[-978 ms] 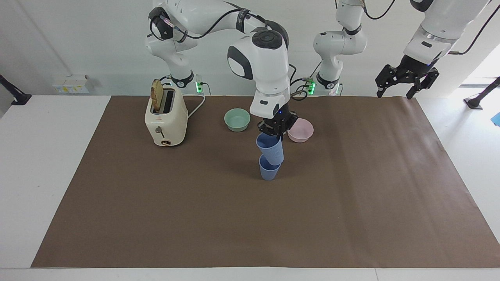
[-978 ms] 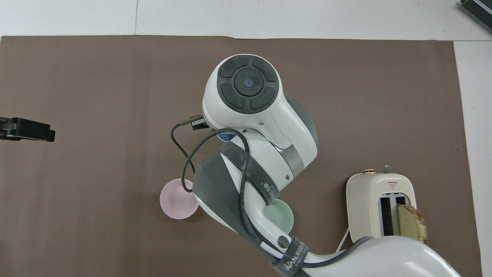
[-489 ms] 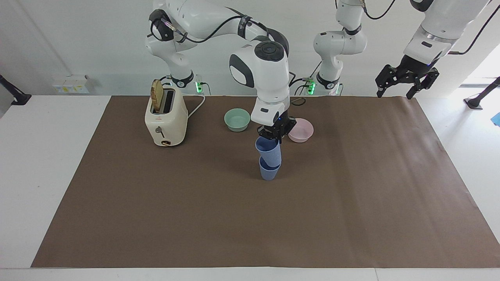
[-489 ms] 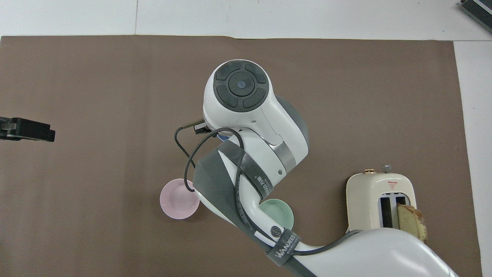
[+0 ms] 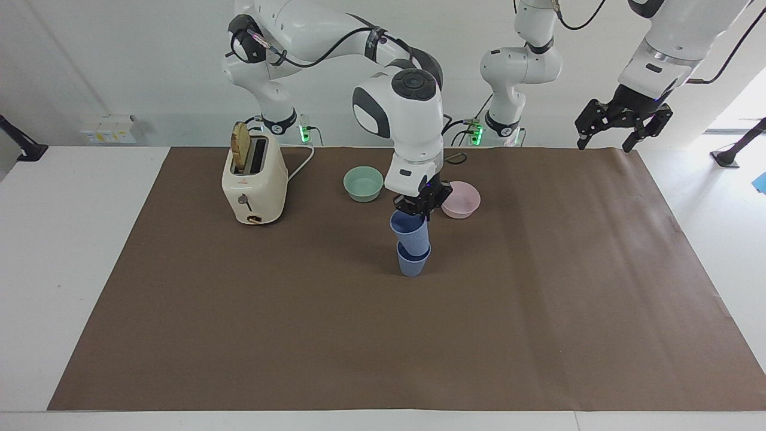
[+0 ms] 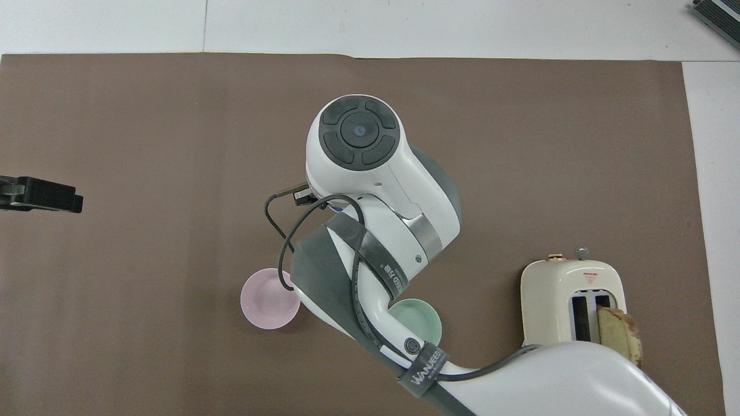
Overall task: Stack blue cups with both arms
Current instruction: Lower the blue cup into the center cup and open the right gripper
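One blue cup [image 5: 412, 264] stands upright on the brown mat near the table's middle. A second blue cup [image 5: 410, 234] sits partly inside it, tilted a little, its rim pinched by my right gripper [image 5: 421, 211], which is shut on it. In the overhead view the right arm [image 6: 370, 190] hides both cups. My left gripper [image 5: 622, 127] hangs open in the air over the mat's edge at the left arm's end of the table, where the left arm waits; its dark tip [image 6: 40, 195] shows in the overhead view.
A green bowl [image 5: 363, 183] and a pink bowl [image 5: 462, 199] sit nearer to the robots than the cups. A cream toaster [image 5: 254, 179] with a slice of bread stands toward the right arm's end. The brown mat [image 5: 538, 311] covers most of the table.
My right gripper has lowered the held cup farther into the standing cup and shifted it slightly toward the right arm's end. The left arm has not moved.
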Controlling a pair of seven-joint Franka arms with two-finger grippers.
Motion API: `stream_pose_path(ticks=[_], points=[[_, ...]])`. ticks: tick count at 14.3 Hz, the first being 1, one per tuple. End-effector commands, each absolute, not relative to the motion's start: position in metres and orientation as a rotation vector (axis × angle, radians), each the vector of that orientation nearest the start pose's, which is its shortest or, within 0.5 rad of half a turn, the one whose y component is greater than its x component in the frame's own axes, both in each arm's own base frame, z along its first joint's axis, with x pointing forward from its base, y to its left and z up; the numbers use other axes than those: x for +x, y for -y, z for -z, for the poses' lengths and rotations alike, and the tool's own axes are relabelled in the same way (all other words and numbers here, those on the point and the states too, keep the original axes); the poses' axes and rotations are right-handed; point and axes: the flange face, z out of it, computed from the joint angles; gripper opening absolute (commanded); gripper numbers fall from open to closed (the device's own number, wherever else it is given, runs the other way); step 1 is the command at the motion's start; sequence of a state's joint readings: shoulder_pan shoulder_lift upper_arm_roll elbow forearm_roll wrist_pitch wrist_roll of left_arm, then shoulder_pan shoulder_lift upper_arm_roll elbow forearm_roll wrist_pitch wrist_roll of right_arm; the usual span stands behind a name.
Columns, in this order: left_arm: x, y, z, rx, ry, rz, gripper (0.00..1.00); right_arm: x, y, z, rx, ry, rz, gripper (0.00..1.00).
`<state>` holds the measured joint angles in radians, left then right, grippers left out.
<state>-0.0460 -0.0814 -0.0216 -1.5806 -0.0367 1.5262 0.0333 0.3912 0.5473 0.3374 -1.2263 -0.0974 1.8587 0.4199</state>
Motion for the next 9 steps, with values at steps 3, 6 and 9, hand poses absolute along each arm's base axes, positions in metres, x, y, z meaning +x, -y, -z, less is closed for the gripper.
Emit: stream_pose_path(ticks=[3, 6, 9], points=[[0.515, 0.038, -0.662, -3.183, -0.144, 0.035, 1.00, 0.579, -0.425, -0.468, -3.011, 0.405, 0.078, 0.00], [0.515, 0.038, -0.662, -3.183, -0.144, 0.035, 1.00, 0.580, -0.424, -0.464, -3.013, 0.403, 0.073, 0.00], [0.515, 0.038, -0.662, -3.183, -0.144, 0.035, 1.00, 0.583, -0.422, -0.458, -3.019, 0.403, 0.068, 0.00]])
